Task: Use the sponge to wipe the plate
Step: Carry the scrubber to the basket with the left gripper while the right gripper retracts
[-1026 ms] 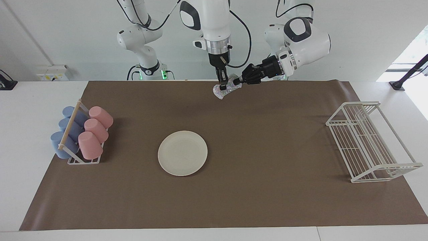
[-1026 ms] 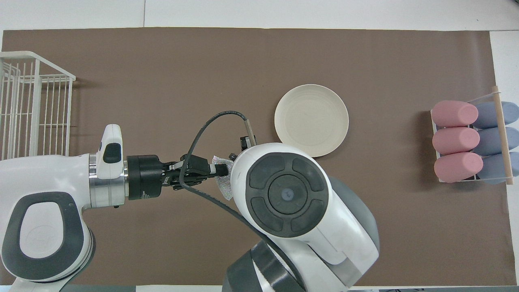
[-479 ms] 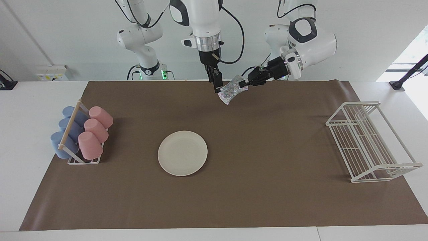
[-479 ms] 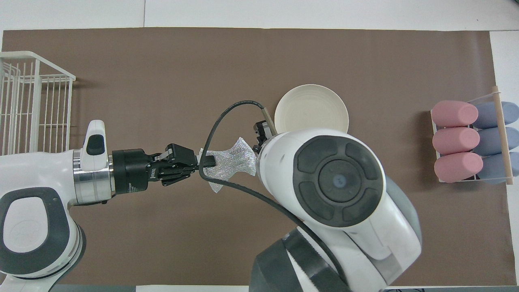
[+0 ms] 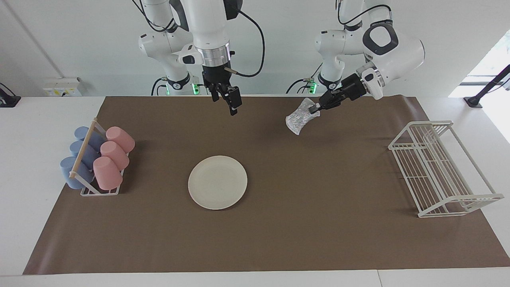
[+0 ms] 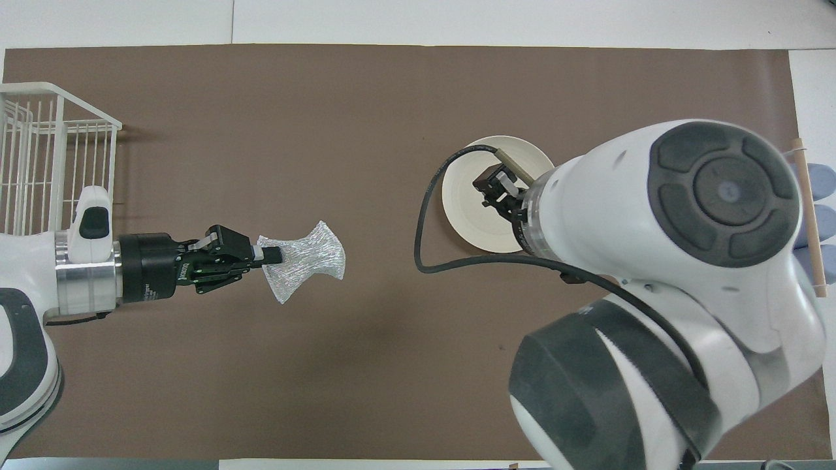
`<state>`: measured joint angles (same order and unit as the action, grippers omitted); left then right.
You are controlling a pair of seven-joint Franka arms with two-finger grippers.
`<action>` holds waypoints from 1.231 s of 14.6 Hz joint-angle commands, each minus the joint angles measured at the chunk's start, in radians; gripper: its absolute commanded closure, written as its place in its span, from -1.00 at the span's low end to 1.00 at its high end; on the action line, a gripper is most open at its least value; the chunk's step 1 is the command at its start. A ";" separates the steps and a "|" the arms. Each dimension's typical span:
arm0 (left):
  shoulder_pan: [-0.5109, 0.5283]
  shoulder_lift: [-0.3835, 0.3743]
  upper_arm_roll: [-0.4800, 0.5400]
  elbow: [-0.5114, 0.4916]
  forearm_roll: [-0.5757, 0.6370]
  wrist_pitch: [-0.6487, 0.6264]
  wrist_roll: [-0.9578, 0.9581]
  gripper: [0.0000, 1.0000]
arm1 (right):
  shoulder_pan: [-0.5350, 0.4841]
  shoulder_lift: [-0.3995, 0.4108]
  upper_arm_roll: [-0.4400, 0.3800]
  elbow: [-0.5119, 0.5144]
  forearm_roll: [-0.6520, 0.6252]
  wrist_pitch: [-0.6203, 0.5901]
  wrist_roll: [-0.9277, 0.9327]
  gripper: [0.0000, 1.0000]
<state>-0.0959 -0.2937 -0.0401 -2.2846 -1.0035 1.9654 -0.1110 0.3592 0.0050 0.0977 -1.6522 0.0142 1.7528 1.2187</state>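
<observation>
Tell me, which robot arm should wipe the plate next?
Probably the left. Its tool is shut on the sponge, held in the air. The right tool hangs open and empty, up over the mat; the plate lies untouched.

I work in a robotics lab staged as a kitchen corner. My two white arms are bolted at the edge of a plain white worktop [image 5: 36, 131], in front of a bare white wall with a socket strip [image 5: 63, 87] and loose cables. A sheet of brown paper [image 5: 303, 239] covers the worktop like a test mat. On it stand a white wire dish rack [image 5: 442, 169] and a small rack of pink and blue cups [image 5: 97, 161].
</observation>
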 commanded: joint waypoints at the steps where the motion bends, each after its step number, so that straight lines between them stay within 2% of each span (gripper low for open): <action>1: 0.055 -0.021 -0.006 -0.004 0.139 -0.062 0.008 1.00 | -0.080 -0.028 0.005 -0.023 -0.016 -0.039 -0.265 -1.00; 4: 0.085 -0.013 -0.003 -0.001 0.276 -0.063 0.014 1.00 | -0.169 -0.033 0.005 -0.020 -0.016 -0.055 -0.517 -1.00; 8: 0.116 0.047 -0.003 0.089 0.541 -0.085 0.028 1.00 | -0.255 -0.033 0.004 -0.011 -0.016 -0.079 -0.829 -1.00; 10: 0.116 0.085 -0.003 0.160 0.662 -0.114 0.025 1.00 | -0.267 -0.036 0.002 -0.001 -0.016 -0.113 -0.890 -1.00; 15: 0.105 0.215 -0.004 0.440 0.954 -0.321 0.014 1.00 | -0.319 -0.045 0.002 0.021 -0.016 -0.174 -1.048 -1.00; 18: 0.072 0.234 -0.011 0.488 1.185 -0.361 0.010 1.00 | -0.350 -0.040 0.005 0.025 -0.014 -0.187 -1.082 -1.00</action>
<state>0.0032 -0.0996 -0.0478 -1.8581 0.0579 1.6518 -0.0933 0.0423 -0.0359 0.0904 -1.6376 0.0141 1.5845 0.1802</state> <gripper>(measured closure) 0.965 0.000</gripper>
